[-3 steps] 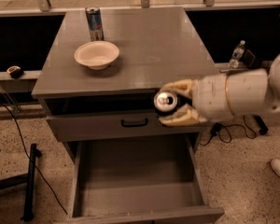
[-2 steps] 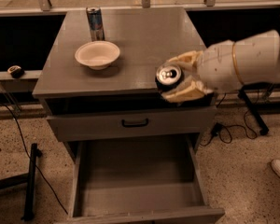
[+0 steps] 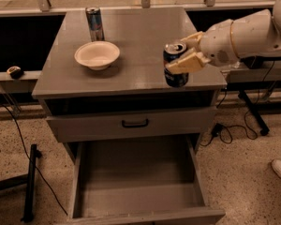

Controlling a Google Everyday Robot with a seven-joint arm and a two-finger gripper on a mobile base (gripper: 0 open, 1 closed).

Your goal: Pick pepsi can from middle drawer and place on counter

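Note:
The pepsi can (image 3: 175, 75), dark blue with a silver top, is held upright over the counter (image 3: 131, 46) near its front right corner. My gripper (image 3: 183, 51) comes in from the right and is shut on the can, with its cream fingers (image 3: 186, 63) around the upper half. The middle drawer (image 3: 138, 182) is pulled open below, and its flat grey floor is bare.
A white bowl (image 3: 97, 55) sits on the counter's left half. A taller slim silver-and-blue can (image 3: 94, 24) stands at the back left. A closed drawer front with a black handle (image 3: 135, 123) is above the open drawer. Cables lie on the floor on both sides.
My gripper has carried the pepsi can up and back from in front of the cabinet to over the counter, and the can is now upright above the surface.

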